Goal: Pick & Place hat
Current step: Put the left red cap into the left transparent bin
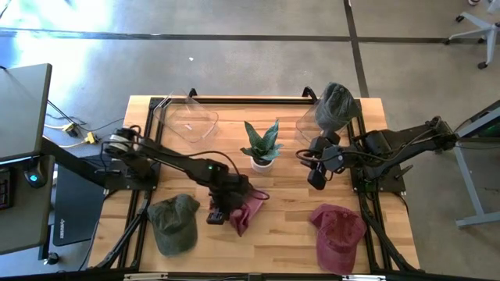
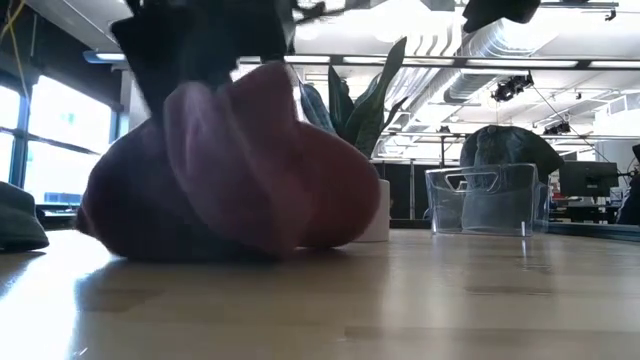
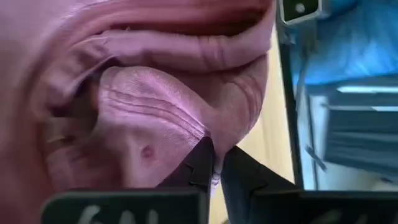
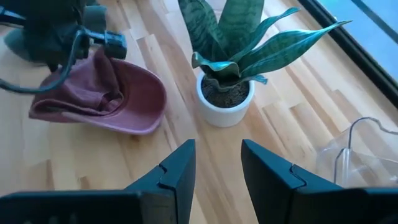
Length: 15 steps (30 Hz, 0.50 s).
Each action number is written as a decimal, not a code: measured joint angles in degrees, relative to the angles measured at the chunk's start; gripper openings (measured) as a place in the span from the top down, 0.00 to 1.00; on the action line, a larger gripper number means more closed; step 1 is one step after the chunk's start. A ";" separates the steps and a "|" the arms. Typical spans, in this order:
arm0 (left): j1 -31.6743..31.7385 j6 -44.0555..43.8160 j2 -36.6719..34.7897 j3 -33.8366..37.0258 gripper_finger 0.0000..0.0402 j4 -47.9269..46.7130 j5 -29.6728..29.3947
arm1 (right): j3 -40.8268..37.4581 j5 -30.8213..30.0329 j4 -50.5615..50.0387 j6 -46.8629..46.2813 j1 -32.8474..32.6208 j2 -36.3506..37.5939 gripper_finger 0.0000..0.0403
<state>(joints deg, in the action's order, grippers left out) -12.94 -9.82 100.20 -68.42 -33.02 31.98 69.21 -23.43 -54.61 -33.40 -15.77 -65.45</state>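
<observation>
A pink cap [image 1: 248, 209] lies crumpled on the table's near middle, and my left gripper [image 1: 216, 209] is shut on it at its left side. It fills the left wrist view [image 3: 155, 93] and looms in the low view [image 2: 230, 170]. The right wrist view shows it too [image 4: 106, 99]. My right gripper [image 1: 317, 173] hovers open right of the potted plant [image 1: 262, 148], touching nothing. A green cap [image 1: 173, 224] rests flat near the left front. A red cap [image 1: 337, 234] rests near the right front. Another green cap [image 1: 336, 105] sits in the right clear bin. My left gripper pinches a fold of the pink cap's cloth [image 3: 214, 163] between its two fingertips [image 3: 198, 163]; whether this is one layer or several, I cannot tell. The fingers come from above and the table's left. The cap's underside [image 2: 220, 250] rests on the table, with the cloth bunched up.
A clear bin [image 1: 187, 119] stands at the far left of the table, with nothing in it. The right bin [image 2: 490, 200] holds the green cap. The plant [image 4: 227, 68] stands in the middle, between both arms. Bare wood [image 1: 281, 234] lies between the pink and red caps.
</observation>
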 joint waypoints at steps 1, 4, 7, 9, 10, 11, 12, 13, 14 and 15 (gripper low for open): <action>0.40 0.63 0.61 -0.02 0.91 0.67 1.48 | 0.00 0.27 -0.01 -0.21 0.00 0.00 0.69; 1.79 0.80 1.79 -0.11 0.78 0.35 5.38 | 0.00 2.07 -0.17 -1.26 0.00 0.00 0.69; 3.72 0.56 1.90 -0.41 0.63 -1.71 8.28 | 0.00 4.12 -0.39 -1.75 -0.04 0.00 0.69; 4.09 0.65 0.97 -1.73 0.55 -6.91 6.04 | 0.00 4.57 -0.39 -1.73 -0.04 0.00 0.69; 3.65 1.15 0.15 -2.80 0.52 -10.73 3.65 | 0.00 4.38 -0.44 -1.73 -0.04 0.00 0.69; 2.89 2.24 -0.34 -4.29 0.50 -13.34 1.51 | 0.00 4.15 -0.43 -1.70 -0.04 0.00 0.69; 1.88 4.02 -0.79 -5.63 0.49 -14.98 -0.63 | 0.00 3.78 -0.42 -1.64 -0.04 0.00 0.69; 0.50 5.79 -1.36 -6.52 0.49 -16.75 -3.21 | 0.00 3.41 -0.42 -1.60 -0.04 0.00 0.69; -0.93 7.26 -1.91 -7.20 0.49 -18.92 -5.46 | 0.00 2.88 -0.44 -1.60 -0.02 0.00 0.69; -2.43 8.38 -2.24 -7.85 0.50 -19.33 -7.54 | 0.00 2.51 -0.42 -1.51 -0.02 0.00 0.69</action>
<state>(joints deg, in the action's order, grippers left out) -15.36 -1.44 97.96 -76.27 -52.35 24.44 69.21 -20.92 -55.03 -34.92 -15.79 -65.45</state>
